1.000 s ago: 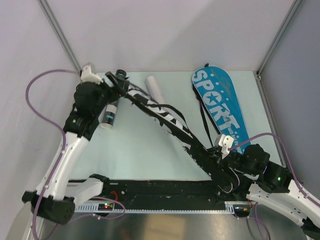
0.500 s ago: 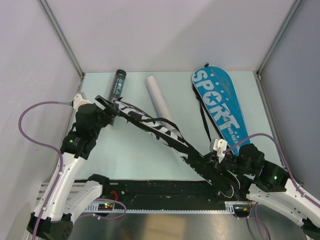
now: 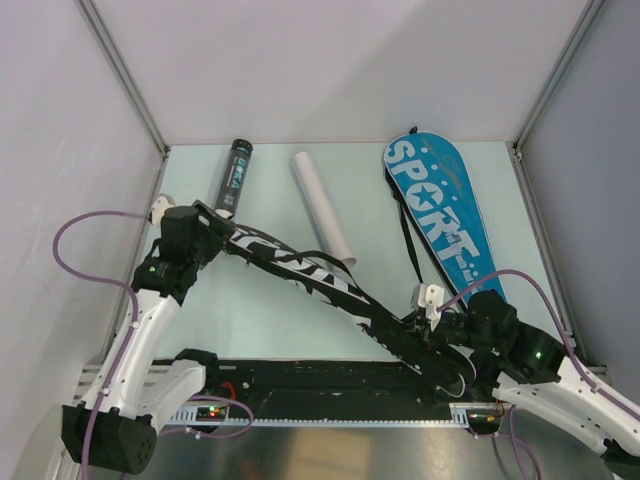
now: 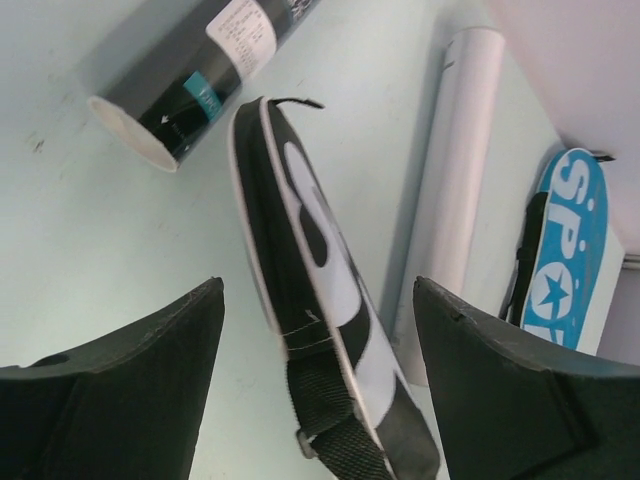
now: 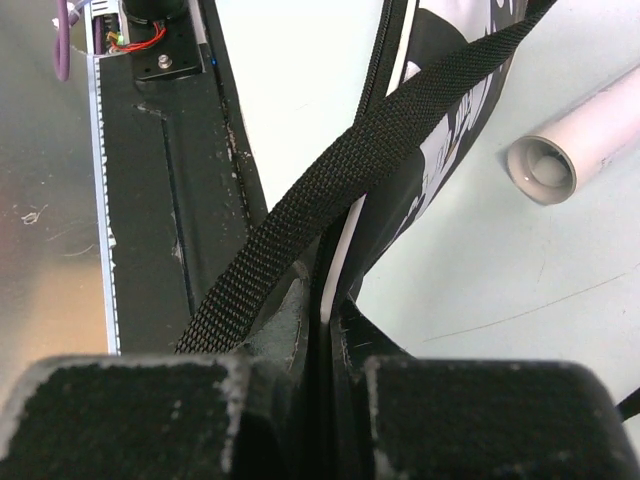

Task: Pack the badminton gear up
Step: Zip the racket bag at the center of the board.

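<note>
A long black-and-white racket bag (image 3: 310,275) stretches diagonally across the table. My left gripper (image 3: 205,230) stands open around its far-left end (image 4: 310,260), and the fingers (image 4: 130,380) do not touch it. My right gripper (image 3: 440,335) is shut on the bag's near-right edge (image 5: 440,150), with the bag's black strap (image 5: 370,150) running over it. A long black tube (image 3: 233,178) lies at the back left. Beside it is a white tube (image 3: 322,207), and a blue "SPORT" racket cover (image 3: 437,210) lies at the back right.
White walls close in the table on the left, back and right. A black base rail (image 3: 330,378) runs along the near edge between the arms' bases. In the left wrist view the black tube (image 4: 200,80), white tube (image 4: 450,170) and blue cover (image 4: 565,250) lie ahead.
My left arm has pulled back from the far-left corner towards the near side, and the black tube's near end is now hidden from above. The bag's left end came down and nearer. The right gripper shifted slightly left.
</note>
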Controlling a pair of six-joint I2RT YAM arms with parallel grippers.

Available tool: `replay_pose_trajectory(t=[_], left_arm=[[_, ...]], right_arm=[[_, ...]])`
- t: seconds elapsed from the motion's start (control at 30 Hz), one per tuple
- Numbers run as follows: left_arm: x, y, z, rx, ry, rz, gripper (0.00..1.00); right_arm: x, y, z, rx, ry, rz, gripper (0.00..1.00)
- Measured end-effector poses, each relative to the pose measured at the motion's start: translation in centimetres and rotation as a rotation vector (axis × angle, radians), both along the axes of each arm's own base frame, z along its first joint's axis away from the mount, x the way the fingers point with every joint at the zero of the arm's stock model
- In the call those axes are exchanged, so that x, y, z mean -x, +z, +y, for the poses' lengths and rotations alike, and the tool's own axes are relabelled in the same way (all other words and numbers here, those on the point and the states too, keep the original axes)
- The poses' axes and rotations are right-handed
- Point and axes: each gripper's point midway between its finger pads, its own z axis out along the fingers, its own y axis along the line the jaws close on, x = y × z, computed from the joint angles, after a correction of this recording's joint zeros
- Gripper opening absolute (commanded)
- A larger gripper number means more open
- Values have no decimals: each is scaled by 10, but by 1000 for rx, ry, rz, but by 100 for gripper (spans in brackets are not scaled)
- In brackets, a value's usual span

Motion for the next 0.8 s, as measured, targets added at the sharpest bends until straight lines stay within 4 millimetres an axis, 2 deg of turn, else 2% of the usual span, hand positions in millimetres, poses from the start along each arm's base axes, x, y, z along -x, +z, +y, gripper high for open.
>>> replay_pose_trajectory(t=[0.2,0.4,0.47,0.5,0.57,0.6,0.63,0.67,0.73,0.8], left_arm=[[1,-18,6,-6,19,63,80],[-2,-30,4,14,29,108,68],[-4,-37,2,24,30,132,58],[-5,-39,1,31,29,141,50],[-5,-44,-2,47,27,158,28],[-5,-45,-3,58,27,163,14],[-6,-45,-4,70,33,165,7],[-6,-45,-6,86,35,167,4],[-5,-45,-6,106,49,172,1],[-6,-45,-5,125,69,172,0]], right_arm=[[-3,0,1,-11,-4,-4,0],[-2,-2,3,-18,13,5,0],[-2,-2,4,-21,18,7,2],[-2,-2,4,-22,19,8,4],[-3,-2,4,-24,16,9,8],[-3,-1,4,-25,14,11,10],[-3,-2,4,-26,9,15,14],[-4,-2,4,-28,0,19,17],[-7,-3,3,-32,-23,28,32],[-15,7,4,-76,-72,22,43]])
